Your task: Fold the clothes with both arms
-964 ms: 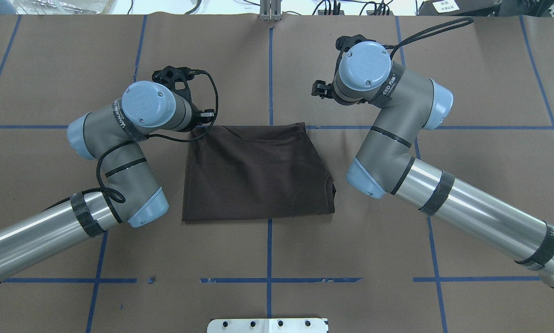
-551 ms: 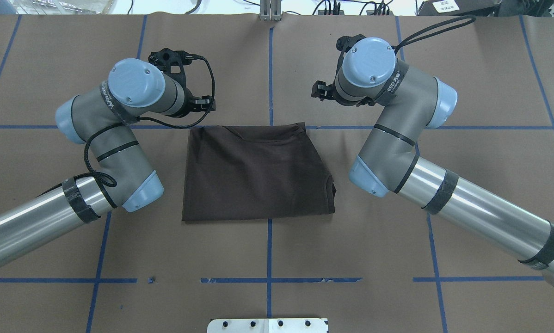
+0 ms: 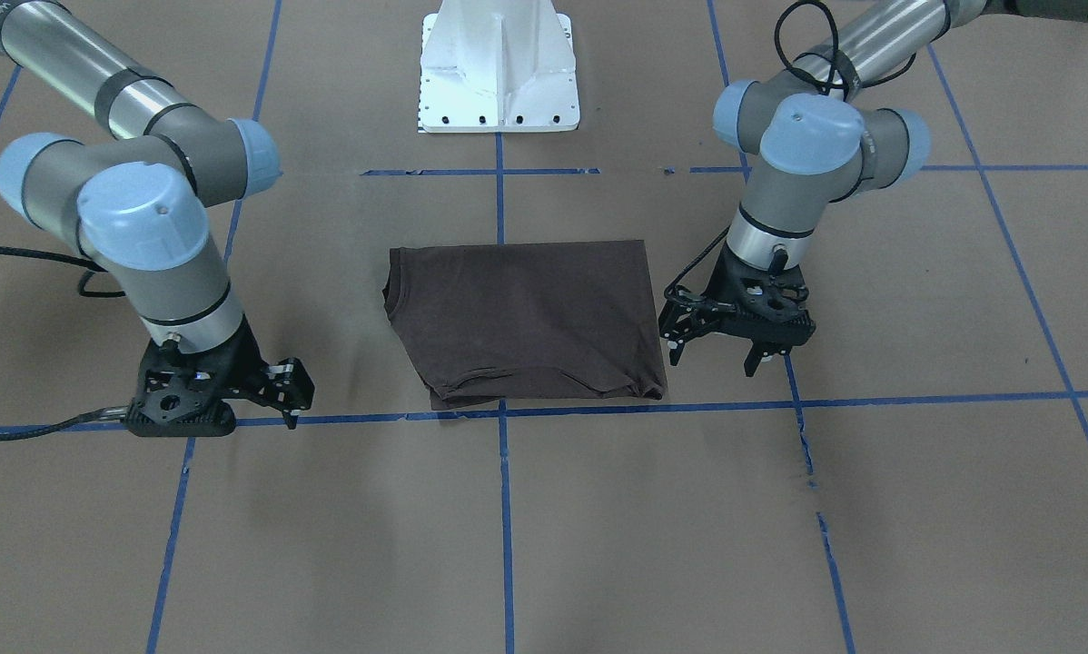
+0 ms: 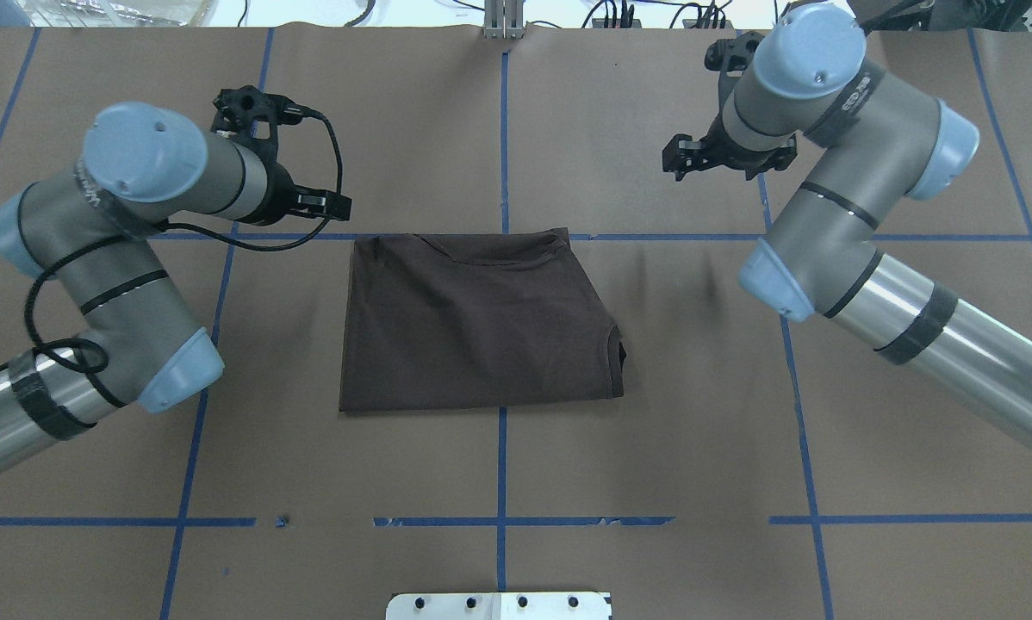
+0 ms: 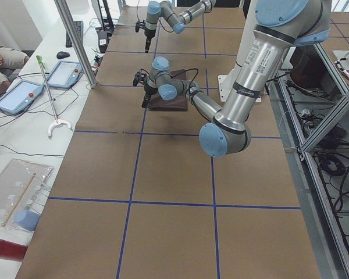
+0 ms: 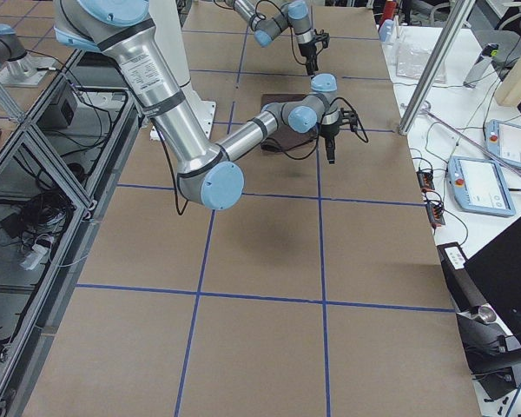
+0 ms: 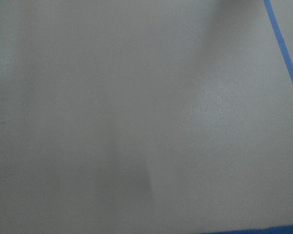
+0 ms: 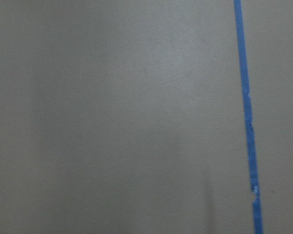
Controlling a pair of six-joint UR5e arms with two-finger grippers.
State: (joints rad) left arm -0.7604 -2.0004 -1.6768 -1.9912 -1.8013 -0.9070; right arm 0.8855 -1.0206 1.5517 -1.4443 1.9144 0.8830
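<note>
The dark brown T-shirt (image 4: pixel 473 319) lies folded into a flat rectangle at the middle of the table, with the collar at its right edge; it also shows in the front view (image 3: pixel 526 318). My left gripper (image 4: pixel 326 204) hangs just beyond the shirt's far left corner, clear of the cloth. In the front view it (image 3: pixel 712 354) is open and empty, fingers spread. My right gripper (image 4: pixel 680 162) is far right of the shirt, raised and empty. In the front view it (image 3: pixel 294 400) looks open. Both wrist views show only bare table covering.
Brown paper with a blue tape grid (image 4: pixel 501 482) covers the table. The white pedestal base (image 3: pixel 499 73) stands at the robot's side. Tablets (image 5: pixel 17 96) and a metal post (image 5: pixel 75 40) stand on the bench beyond the far edge.
Both arms have drawn outward from the shirt. The left gripper moved left off the far left corner. The right gripper moved right and farther away. The shirt has not moved.
</note>
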